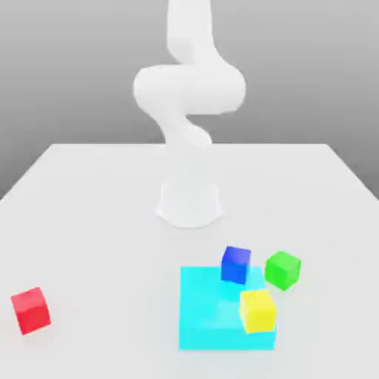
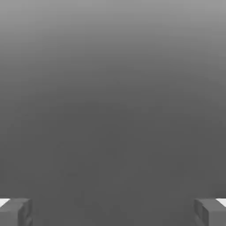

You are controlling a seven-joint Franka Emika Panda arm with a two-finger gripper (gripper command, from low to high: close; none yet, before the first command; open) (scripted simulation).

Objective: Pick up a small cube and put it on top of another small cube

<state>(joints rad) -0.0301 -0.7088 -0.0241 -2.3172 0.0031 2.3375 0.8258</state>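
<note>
The small red cube (image 1: 30, 310) sits on the white table near the front, at the exterior view's left. The small deep blue cube (image 1: 235, 264) rests on the far edge of a flat cyan square block (image 1: 206, 314) at the front right. In the hand view my gripper (image 2: 113, 212) is open, its two grey fingertips (image 2: 15, 212) standing far apart with nothing between them, in front of a plain grey backdrop. The white arm (image 1: 189, 96) rises from its base at the table's middle, well behind the cubes.
A yellow cube (image 1: 257, 310) sits on the cyan block's right front part. A green cube (image 1: 283, 269) stands on the table just right of the blue one. The arm's round base (image 1: 189, 206) is behind them. The white table (image 1: 96, 222) stretches between the red cube and the block.
</note>
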